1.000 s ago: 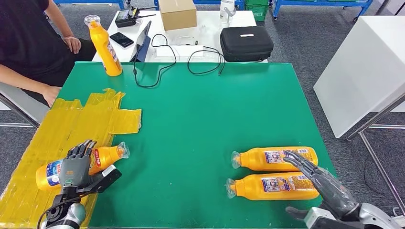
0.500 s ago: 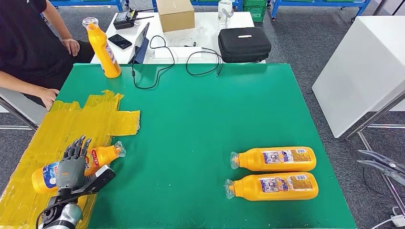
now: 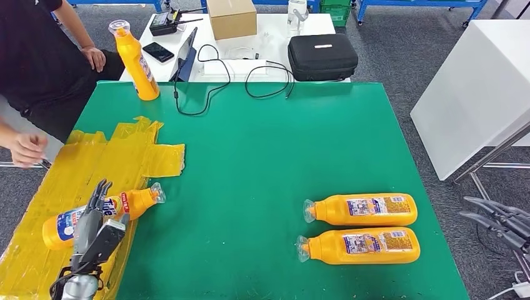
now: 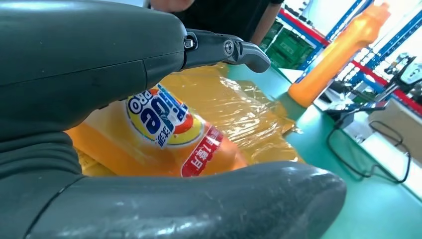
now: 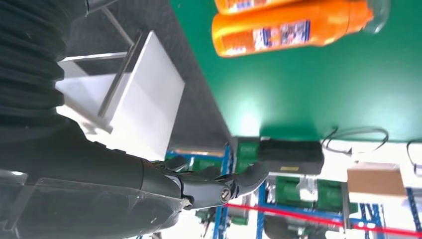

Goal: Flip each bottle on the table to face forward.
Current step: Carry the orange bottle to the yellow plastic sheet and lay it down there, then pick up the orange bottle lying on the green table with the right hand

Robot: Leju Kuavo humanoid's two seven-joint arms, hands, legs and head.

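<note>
L hand point(image 3: 94, 231) open above lying orange plastic bottle point(image 3: 69, 220), near-left on green tabletop point(image 3: 250, 162); label to be rolled fwd w/o slipping. R hand point(image 3: 500, 220) off tabletop, fingers apart, nothing held.

Orange bottles point(image 3: 359, 209) on green table point(image 3: 250, 162); yellow film point(image 3: 94, 162) beside.

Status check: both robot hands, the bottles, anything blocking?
Left robot hand open, above the bottle on the yellow film. Right robot hand open, off the table. Two bottles lie untouched, right side. Nothing blocking.
</note>
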